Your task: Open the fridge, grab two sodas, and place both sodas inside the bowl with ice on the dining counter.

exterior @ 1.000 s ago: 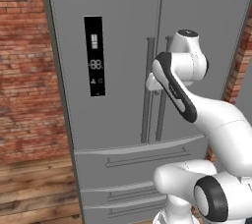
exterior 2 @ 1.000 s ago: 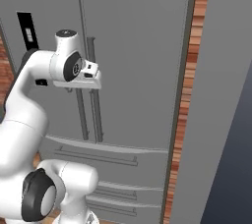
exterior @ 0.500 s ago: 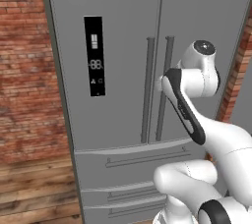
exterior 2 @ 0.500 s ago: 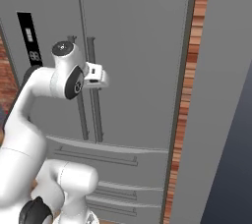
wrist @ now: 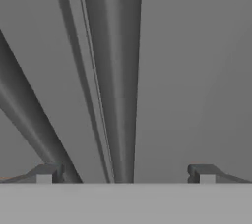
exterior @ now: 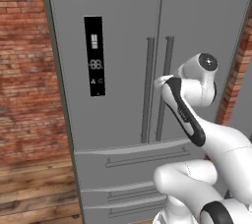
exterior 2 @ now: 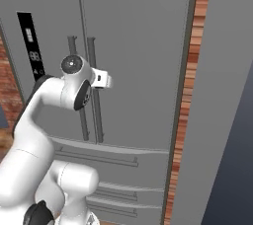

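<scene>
Hand view showing the hand [wrist: 125, 174] released, fingertips [wrist: 45, 173] spread wide, straddling the right door handle [wrist: 123, 70] of the fridge [wrist: 197, 70], gripping nothing. Left base view placing the wrist up against the two vertical handles [exterior: 165, 88] at mid-height. Standing shut in front, doors closed, black display panel [exterior: 94, 56] on the left door, drawers [exterior: 133, 159] below. Flanking it, brick wall [exterior: 27, 70]; underfoot, wooden floor [exterior: 34, 188].
</scene>
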You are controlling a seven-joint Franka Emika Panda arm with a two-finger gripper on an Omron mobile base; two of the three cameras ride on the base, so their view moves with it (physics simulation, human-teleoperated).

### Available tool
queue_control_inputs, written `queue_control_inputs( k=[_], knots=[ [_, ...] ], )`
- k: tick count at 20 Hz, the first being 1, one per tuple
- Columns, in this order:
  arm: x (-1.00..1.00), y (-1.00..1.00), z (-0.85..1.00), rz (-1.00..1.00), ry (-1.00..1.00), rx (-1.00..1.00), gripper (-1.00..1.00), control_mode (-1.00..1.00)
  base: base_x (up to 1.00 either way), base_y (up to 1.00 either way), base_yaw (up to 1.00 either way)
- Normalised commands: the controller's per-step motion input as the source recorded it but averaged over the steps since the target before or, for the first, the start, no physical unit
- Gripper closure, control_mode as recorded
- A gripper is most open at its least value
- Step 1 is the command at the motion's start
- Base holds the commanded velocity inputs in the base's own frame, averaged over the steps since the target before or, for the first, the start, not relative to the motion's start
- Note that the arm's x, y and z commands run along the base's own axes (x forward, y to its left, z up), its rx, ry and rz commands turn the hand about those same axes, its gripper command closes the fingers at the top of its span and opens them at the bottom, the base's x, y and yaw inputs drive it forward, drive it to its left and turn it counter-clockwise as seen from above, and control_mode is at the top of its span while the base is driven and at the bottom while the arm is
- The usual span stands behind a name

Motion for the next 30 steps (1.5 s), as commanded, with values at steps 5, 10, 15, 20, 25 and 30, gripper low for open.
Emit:
queue_control_inputs(
  k=[5, 10, 15, 20, 25, 30],
  knots=[
    [0.42, 0.01, 0.01, -0.02, -0.01, 0.06, -1.0, -1.0, 0.0, 0.0, 0.0],
    [0.36, 0.02, 0.0, -0.02, 0.0, 0.0, -1.0, -1.0, 0.0, 0.0, 0.0],
    [0.38, 0.02, 0.0, 0.0, 0.0, 0.0, -1.0, -1.0, 0.0, 0.0, 0.0],
    [0.42, 0.03, 0.0, 0.0, 0.0, 0.0, -1.0, -1.0, 0.0, 0.0, 0.0],
    [0.24, 0.07, -0.01, 0.0, 0.01, 0.0, 1.0, -1.0, 0.0, 0.0, 0.0],
    [-0.31, 0.0, 0.03, 0.0, 0.01, 0.0, 1.0, -1.0, 0.0, 0.0, 0.0]
  ],
)
